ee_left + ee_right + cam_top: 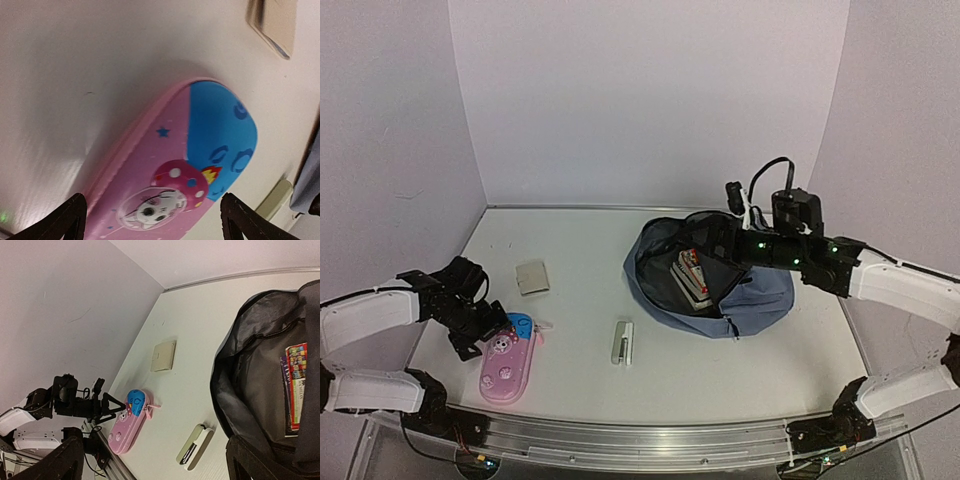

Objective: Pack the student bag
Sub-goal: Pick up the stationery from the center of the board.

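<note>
The large slate-blue soft fabric backpack (770,297) is found lying on the right of the white table (580,240), its mouth unzipped and spread wide, evidently so that further items can be dropped in beside the colourful books (692,272) stood inside. The right gripper (157,460) is placed over that mouth with its jaws spread wide and nothing between them. The left gripper (152,212), likewise parted and empty, is held low over the pink-and-blue cartoon pencil case (506,368), which is judged to be the alignment for a grasp across its width.
</note>
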{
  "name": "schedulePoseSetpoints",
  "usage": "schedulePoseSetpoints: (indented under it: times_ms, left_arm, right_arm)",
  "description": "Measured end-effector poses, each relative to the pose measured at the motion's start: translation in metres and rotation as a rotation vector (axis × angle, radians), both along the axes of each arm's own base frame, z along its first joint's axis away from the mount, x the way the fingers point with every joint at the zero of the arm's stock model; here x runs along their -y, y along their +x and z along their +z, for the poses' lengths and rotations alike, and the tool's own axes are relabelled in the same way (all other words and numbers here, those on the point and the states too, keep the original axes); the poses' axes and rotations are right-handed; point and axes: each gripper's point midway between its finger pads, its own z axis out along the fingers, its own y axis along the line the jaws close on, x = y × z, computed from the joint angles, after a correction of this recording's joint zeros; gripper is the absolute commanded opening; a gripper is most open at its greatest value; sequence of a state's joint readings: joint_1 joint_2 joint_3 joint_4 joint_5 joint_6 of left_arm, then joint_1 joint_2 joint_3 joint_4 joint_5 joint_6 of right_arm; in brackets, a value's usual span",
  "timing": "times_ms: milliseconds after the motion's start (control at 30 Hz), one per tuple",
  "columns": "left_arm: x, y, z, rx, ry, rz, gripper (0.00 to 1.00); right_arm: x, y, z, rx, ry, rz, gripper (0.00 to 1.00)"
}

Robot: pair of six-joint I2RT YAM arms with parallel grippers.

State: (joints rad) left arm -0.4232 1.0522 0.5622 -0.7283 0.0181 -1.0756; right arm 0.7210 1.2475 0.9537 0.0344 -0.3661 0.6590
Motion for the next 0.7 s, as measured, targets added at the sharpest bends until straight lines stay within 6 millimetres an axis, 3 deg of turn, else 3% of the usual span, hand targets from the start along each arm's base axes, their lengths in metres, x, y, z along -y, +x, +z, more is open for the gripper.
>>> schedulePoseSetpoints:
  times_ms: [167,300,467,700]
  left_arm:
    - [0.029,0.014,-0.008,0.033,-0.121,-0.08,0.9]
    - [0.054,0.012,-0.016,0.023,-0.183,-0.148,0.9]
    - [0.087,0.008,-0.011,0.044,-0.217,-0.253,0.91]
    - [0.086,0.015,-0.004,0.067,-0.181,-0.237,0.95]
  right_arm:
    - [-0.037,-0.014,-0.029,-0.043,-0.031,0.083,0.93]
    - [-0.071,-0.029,-0.056,-0.091,-0.037,0.144,0.9]
    - [-0.113,-0.045,-0.094,-0.167,-0.067,0.195,0.79]
    - [-0.154,-0.067,-0.148,-0.292,-0.093,0.228,0.76]
